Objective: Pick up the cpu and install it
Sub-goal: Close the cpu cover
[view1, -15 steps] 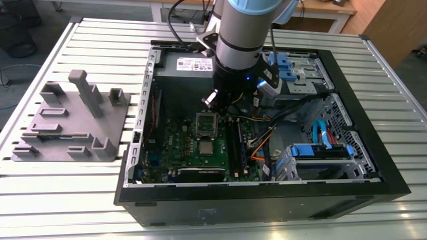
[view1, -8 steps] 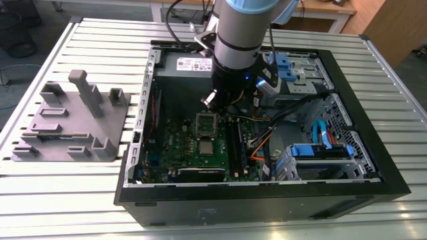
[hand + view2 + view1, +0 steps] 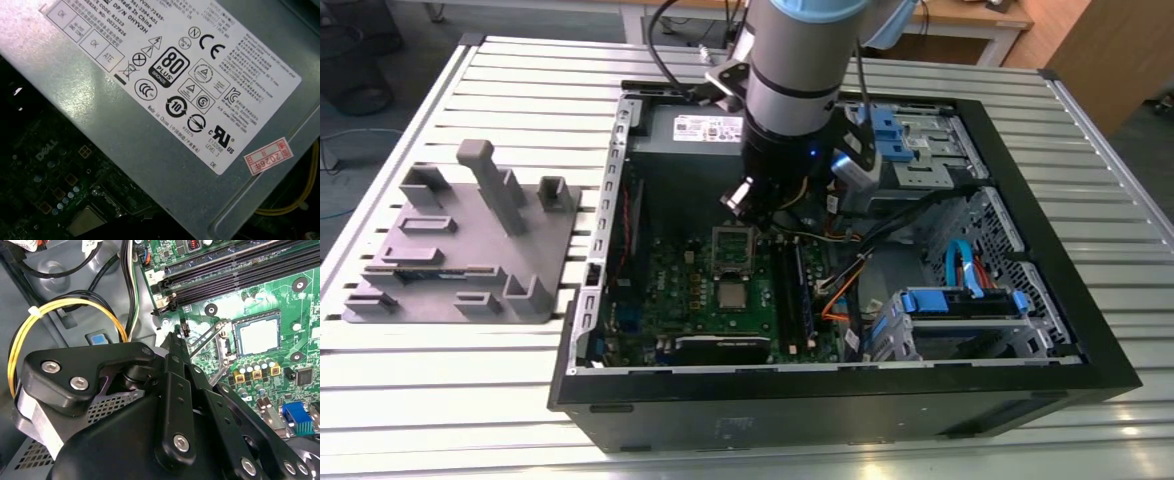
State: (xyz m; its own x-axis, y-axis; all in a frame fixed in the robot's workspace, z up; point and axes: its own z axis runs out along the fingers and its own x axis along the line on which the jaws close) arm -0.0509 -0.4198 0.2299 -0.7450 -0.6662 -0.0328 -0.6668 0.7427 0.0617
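Open computer case (image 3: 1067, 345): I see it lying on the slatted table (image 3: 454, 400), side panel off. Grey fixture block (image 3: 460, 245): on the table, toward the exterior view's left of the case. Grey power supply (image 3: 150, 125): white label, near the arm. Green motherboard (image 3: 674, 300): on the case floor. Gripper (image 3: 754, 195): above the board near the power supply; its fingers are shut on nothing. Cpu (image 3: 258, 336): seemingly seated in its socket, frame lifted.
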